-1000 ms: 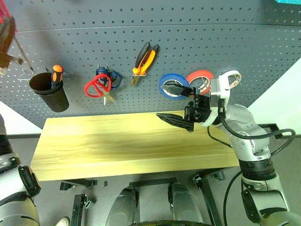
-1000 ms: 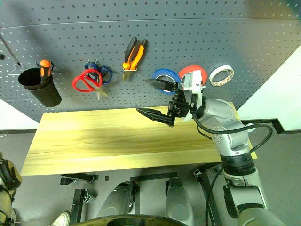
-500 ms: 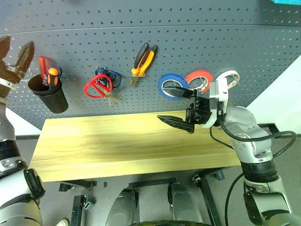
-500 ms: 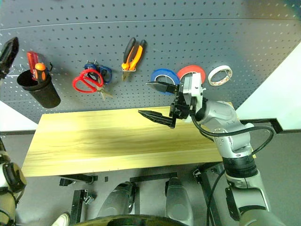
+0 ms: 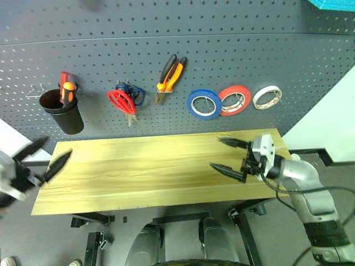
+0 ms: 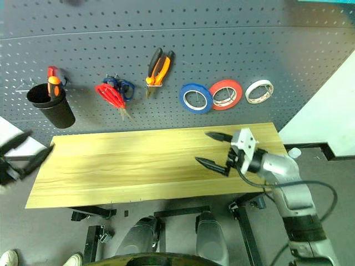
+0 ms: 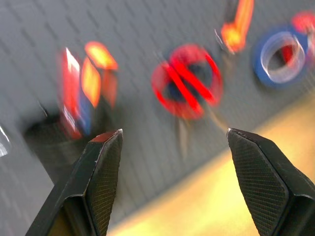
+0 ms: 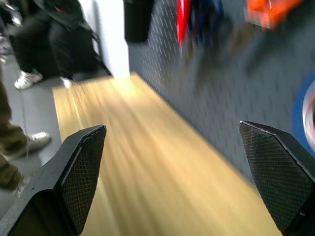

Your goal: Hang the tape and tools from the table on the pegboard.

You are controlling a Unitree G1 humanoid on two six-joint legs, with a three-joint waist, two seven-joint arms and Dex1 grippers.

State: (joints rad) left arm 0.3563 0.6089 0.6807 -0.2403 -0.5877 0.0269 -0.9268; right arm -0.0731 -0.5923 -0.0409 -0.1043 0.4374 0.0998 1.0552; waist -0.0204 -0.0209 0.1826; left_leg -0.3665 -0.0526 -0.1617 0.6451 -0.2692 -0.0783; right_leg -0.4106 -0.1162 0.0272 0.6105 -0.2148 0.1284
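Note:
The blue tape (image 5: 203, 103) hangs on the pegboard (image 5: 233, 50). To its left hang the orange-and-black pliers (image 5: 169, 72) and the red-handled scissors (image 5: 123, 101). The red-handled screwdriver (image 5: 65, 83) stands in a black cup (image 5: 62, 113) on the board. My left gripper (image 5: 57, 145) is open and empty at the left end of the wooden table (image 5: 144, 169), below the cup. In the left wrist view its fingers (image 7: 103, 172) frame the cup and scissors. My right gripper (image 5: 215, 152) hovers open and empty over the table's right part, below the blue tape.
A red tape roll (image 5: 234, 100) and a white tape roll (image 5: 267, 97) hang right of the blue one. Blue-handled scissors (image 5: 136, 94) hang behind the red pair. An orange-handled screwdriver (image 5: 69, 91) shares the cup. People's legs (image 8: 34, 44) show beyond the table's left end.
My left gripper opened, left the red screwdriver in the cup and dropped to the table's left end. My right gripper sank from beside the blue tape to over the table.

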